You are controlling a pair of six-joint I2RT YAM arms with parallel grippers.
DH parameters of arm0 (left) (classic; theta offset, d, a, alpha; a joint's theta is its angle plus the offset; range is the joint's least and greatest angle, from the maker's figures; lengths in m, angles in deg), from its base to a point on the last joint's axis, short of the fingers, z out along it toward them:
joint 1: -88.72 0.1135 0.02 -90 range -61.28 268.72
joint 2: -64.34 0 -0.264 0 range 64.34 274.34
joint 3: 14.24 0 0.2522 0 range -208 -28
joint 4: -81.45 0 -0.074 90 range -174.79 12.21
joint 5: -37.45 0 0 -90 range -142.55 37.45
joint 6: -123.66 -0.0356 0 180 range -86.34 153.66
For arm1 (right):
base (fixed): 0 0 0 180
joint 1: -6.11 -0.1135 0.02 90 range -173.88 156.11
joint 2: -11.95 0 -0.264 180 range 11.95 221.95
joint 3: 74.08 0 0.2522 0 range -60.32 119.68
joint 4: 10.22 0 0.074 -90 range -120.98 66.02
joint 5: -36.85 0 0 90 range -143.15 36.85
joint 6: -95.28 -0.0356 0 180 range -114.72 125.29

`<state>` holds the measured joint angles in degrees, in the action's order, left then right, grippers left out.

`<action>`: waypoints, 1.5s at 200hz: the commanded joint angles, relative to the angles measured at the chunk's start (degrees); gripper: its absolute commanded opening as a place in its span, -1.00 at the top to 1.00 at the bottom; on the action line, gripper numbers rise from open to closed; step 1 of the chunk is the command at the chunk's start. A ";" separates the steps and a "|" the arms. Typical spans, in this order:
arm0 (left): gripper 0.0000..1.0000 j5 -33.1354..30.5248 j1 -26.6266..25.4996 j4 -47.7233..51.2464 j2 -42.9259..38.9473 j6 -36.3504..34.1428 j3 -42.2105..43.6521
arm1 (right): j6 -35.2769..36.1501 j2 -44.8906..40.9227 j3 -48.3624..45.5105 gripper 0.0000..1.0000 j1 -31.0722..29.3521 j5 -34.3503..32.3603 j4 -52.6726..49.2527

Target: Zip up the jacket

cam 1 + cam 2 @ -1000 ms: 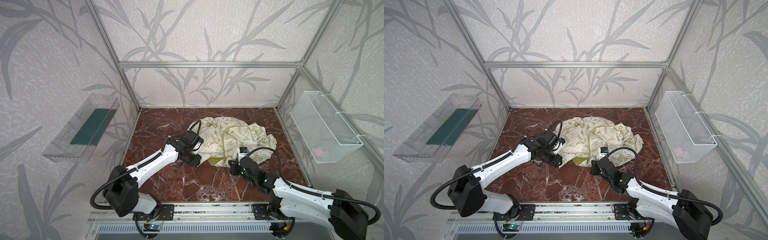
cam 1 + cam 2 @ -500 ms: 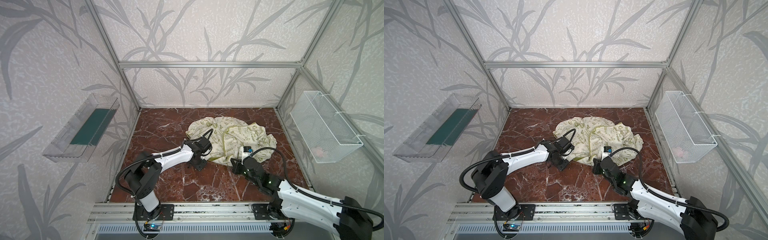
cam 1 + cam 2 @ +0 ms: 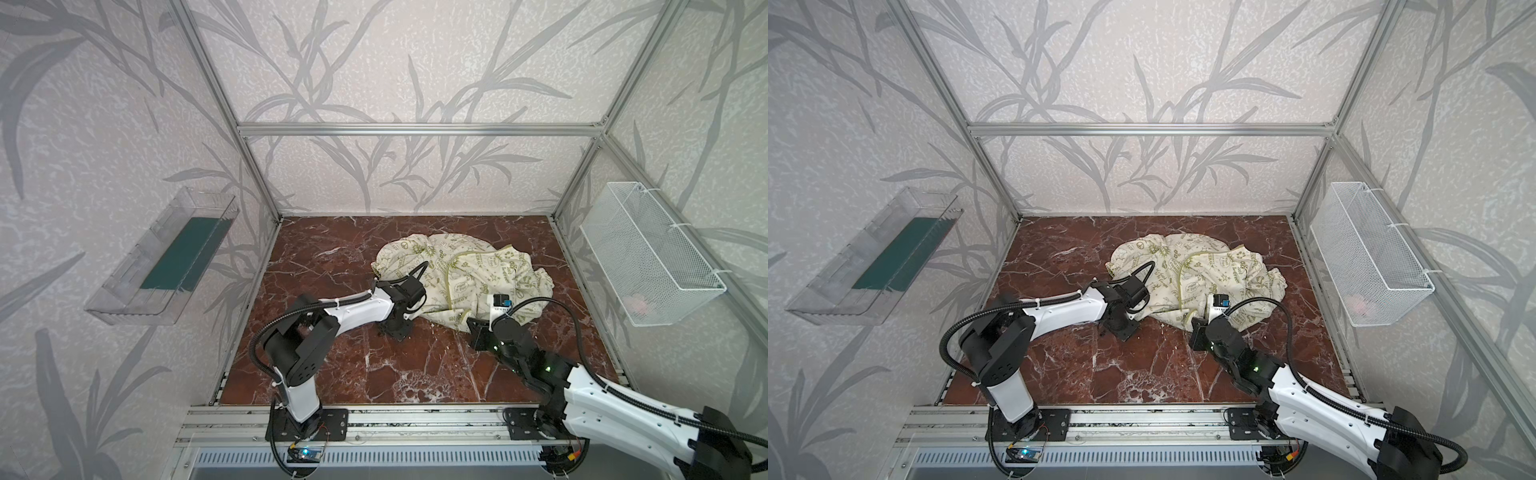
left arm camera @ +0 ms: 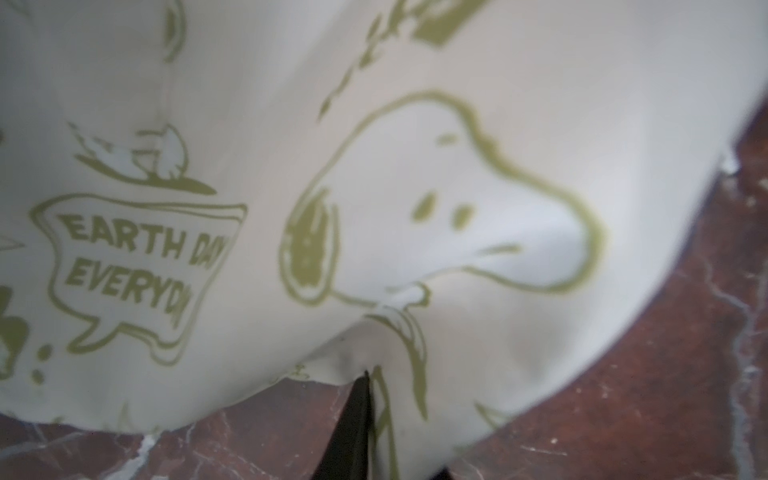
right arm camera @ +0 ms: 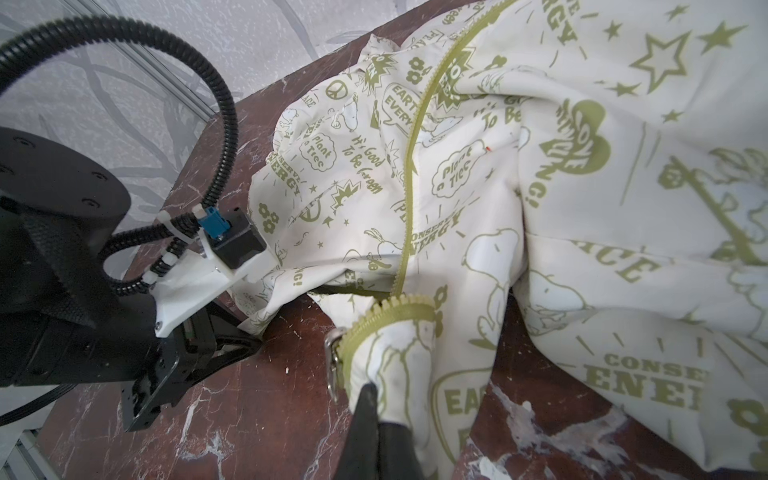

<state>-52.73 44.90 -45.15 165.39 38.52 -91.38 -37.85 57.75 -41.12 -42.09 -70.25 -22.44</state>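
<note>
Both top views: the jacket (image 3: 461, 282) (image 3: 1196, 282) lying crumpled toward the back and right of middle on the red-brown marble table (image 3: 332, 257) (image 3: 1059, 257). Left gripper (image 3: 409, 318) at the heap's near-left edge, right gripper (image 3: 478, 328) at its near edge — fingers of both hidden under wrists and cloth, so spread or pinch not readable from above. On the left wall a clear plastic tray (image 3: 162, 257) with a dark green bottom, on the right wall a white wire basket (image 3: 652, 253); neither appears in the wrist views.

Left wrist view: cream cloth (image 4: 374, 187) filling nearly the whole picture, a cartoon dog's head and an "EARTH DAY EVERYDAY" bubble in olive print, blurred. One dark fingertip (image 4: 353, 428) showing, with a fold of hem drawn down against it; the second finger barely in view, so cannot tell whether pinched or merely touching.

Right wrist view: the only view with the green zipper (image 5: 411, 174) plain — open, a single row of teeth along the upper length, with the metal slider (image 5: 334, 365) at the bottom end. Right gripper (image 5: 374, 411) pressed together, pinching the jacket's bottom corner just beside the slider. Left gripper (image 5: 232, 345) low by the hem, finger gap not clear.
</note>
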 commanded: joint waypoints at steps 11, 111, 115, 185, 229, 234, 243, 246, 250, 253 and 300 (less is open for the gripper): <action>0.25 3.16 0.47 3.01 -2.01 1.28 -2.36 | 0.46 -0.62 -0.31 1.00 -0.13 -1.07 -0.75; 0.79 3.79 0.52 4.19 -2.00 1.88 -0.97 | 0.64 -2.64 -0.79 1.00 -0.13 -1.14 -1.72; 0.85 3.72 0.48 4.20 -2.00 1.83 -0.96 | 0.64 -2.64 -0.81 1.00 -0.09 -1.01 -1.72; 1.00 27.43 8.01 0.80 -7.38 11.67 -8.95 | 14.97 -7.69 -3.05 1.00 -0.18 3.71 13.12; 1.00 42.60 15.20 -18.64 -11.61 27.47 -12.52 | 29.68 -10.01 -0.96 1.00 0.53 5.59 21.45; 1.00 44.26 15.57 -22.36 -11.82 30.27 -12.56 | 31.02 -9.51 -0.56 1.00 0.94 7.00 22.63; 1.00 47.32 16.50 -29.59 -11.97 35.83 -12.30 | 32.86 -8.61 0.34 1.00 1.79 9.26 24.10; 1.00 48.29 16.76 -31.81 -11.86 37.75 -12.26 | 33.68 -8.24 0.82 1.00 2.14 10.05 24.79; 1.00 49.27 17.05 -35.48 -11.78 40.22 -12.15 | 34.14 -7.93 1.29 1.00 2.44 10.70 25.35; 1.00 50.13 17.33 -38.01 -11.71 41.84 -12.13 | 34.70 -7.71 1.63 1.00 2.68 11.27 25.88; 1.00 53.78 19.50 -79.57 -7.40 71.16 -11.96 | 35.15 -3.51 10.66 1.00 9.50 20.33 29.97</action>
<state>-4.08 63.35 -94.29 155.58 88.36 -102.83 -4.61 53.27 -36.40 -35.71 -57.14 0.53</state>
